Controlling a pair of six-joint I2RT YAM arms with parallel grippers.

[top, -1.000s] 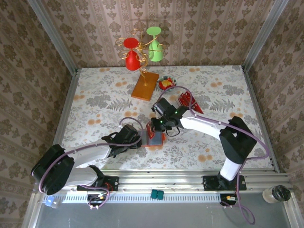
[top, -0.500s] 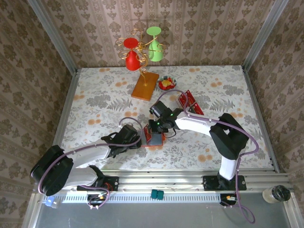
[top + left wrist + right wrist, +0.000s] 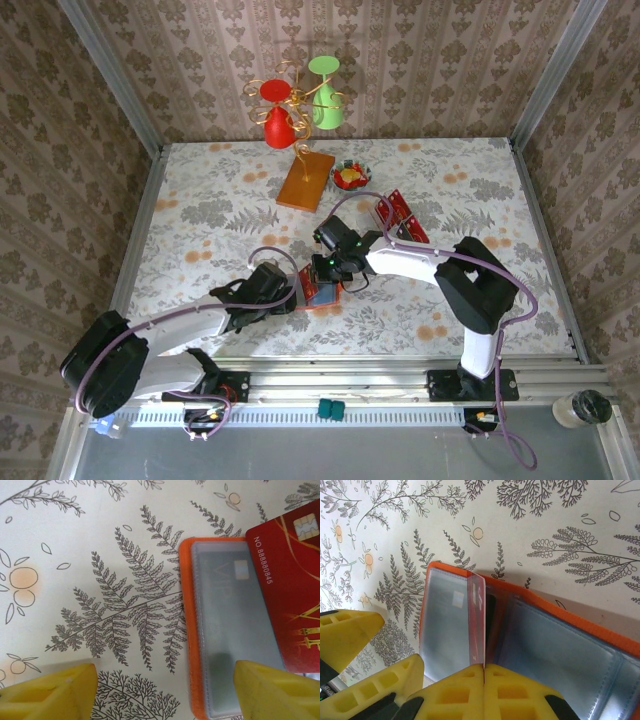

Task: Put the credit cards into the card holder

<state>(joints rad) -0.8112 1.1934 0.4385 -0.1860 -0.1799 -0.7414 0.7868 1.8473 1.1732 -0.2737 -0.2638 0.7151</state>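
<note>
Movement over the last second belongs to the right arm. From above, its elbow has folded in and the right pincer (image 3: 331, 268) has come down lower at the card holder (image 3: 322, 294), while the grey-blue panel still lies open to view. The left pincer (image 3: 291, 297) has stayed at the holder's left edge. I judge that a card is being lined up with a pocket and that nothing is seated yet. The other credit cards (image 3: 397, 214) lie in a red heap further back on the counter (image 3: 200, 220), well apart from the holder.

At the left wrist, the left pincer (image 3: 165, 692) stands open, its yellow fingertips (image 3: 50, 692) wide apart with nothing gripped. The card holder (image 3: 230, 630) shows a soft orange rim with rounded corners around a clear, faintly glossy sleeve. A red card (image 3: 295, 585), stiff and shiny with a chip and a printed number, overlaps the holder's right side.

At the right wrist, the right pincer (image 3: 484, 669) is clamped on a held card (image 3: 477, 615), probably that same one. The card is thin, stands on edge and rises upright over the fold of the card holder (image 3: 560, 645). The plastic sleeves are wrinkled and reflective, so a limp pocket mouth may resist the card's corner.
</note>
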